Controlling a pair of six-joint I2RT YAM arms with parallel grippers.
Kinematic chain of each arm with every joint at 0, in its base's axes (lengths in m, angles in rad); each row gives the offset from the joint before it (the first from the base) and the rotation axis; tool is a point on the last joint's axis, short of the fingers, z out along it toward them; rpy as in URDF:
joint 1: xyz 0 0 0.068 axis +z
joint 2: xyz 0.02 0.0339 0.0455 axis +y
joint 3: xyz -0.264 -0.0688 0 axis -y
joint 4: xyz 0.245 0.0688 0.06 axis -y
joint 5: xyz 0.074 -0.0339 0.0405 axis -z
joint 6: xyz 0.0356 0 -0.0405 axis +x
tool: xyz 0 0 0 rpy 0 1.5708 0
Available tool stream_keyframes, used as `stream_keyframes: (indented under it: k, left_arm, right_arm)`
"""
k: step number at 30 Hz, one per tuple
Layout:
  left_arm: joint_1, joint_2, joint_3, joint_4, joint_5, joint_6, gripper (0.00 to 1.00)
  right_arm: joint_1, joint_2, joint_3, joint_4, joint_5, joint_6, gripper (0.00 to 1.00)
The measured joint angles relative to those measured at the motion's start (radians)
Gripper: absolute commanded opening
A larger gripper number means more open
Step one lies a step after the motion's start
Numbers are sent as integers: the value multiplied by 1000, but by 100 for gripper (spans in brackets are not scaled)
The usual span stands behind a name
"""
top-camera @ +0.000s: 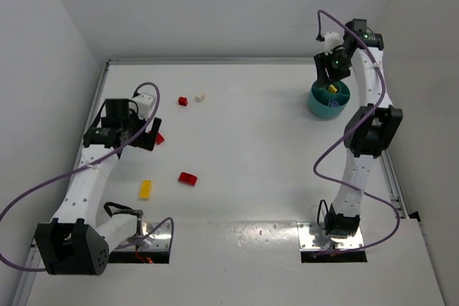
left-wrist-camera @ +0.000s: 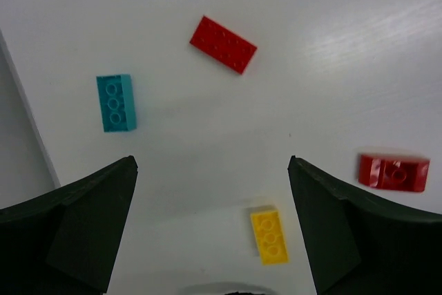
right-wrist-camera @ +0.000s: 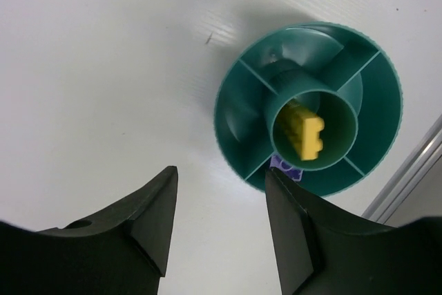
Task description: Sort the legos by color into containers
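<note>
The teal tub (top-camera: 315, 105) stands at the far right; in the right wrist view its rim (right-wrist-camera: 231, 101) shows, with a yellow brick (right-wrist-camera: 304, 129) in the centre cup and a purple brick (right-wrist-camera: 284, 166) in a near compartment. My right gripper (top-camera: 324, 71) hovers just behind the tub, open and empty (right-wrist-camera: 221, 173). My left gripper (top-camera: 147, 134) is open and empty (left-wrist-camera: 213, 162) above the table at the left. Below it lie a light blue brick (left-wrist-camera: 116, 102), a flat red brick (left-wrist-camera: 223, 44), a red brick (left-wrist-camera: 394, 171) and a yellow brick (left-wrist-camera: 269, 235).
In the top view a small red brick (top-camera: 183, 101) and a white brick (top-camera: 200, 96) lie at the far middle. A red brick (top-camera: 187, 178) and a yellow brick (top-camera: 145, 189) lie near the left arm. Another red brick (top-camera: 159, 138) peeks from under the left gripper.
</note>
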Motion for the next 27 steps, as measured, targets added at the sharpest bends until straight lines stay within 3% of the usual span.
stream_keyframes:
  k: [6, 12, 20, 22, 27]
  left_arm:
    - [44, -9, -91, -145, 55, 249, 89]
    - [37, -9, -183, -262, 61, 431, 89]
    - [-35, 80, -245, -299, 2, 436, 91]
    - [-59, 138, -243, -300, -4, 408, 83]
    - [-94, 261, -230, -300, -32, 352, 80]
  right_arm:
    - [5, -129, -112, 2, -68, 22, 54]
    - [32, -196, -220, -8, -118, 20, 54]
    - [53, -196, -279, -24, -136, 19, 54]
    - [53, -196, -279, -25, -138, 19, 54]
    - [56, -196, -281, -25, -139, 18, 54]
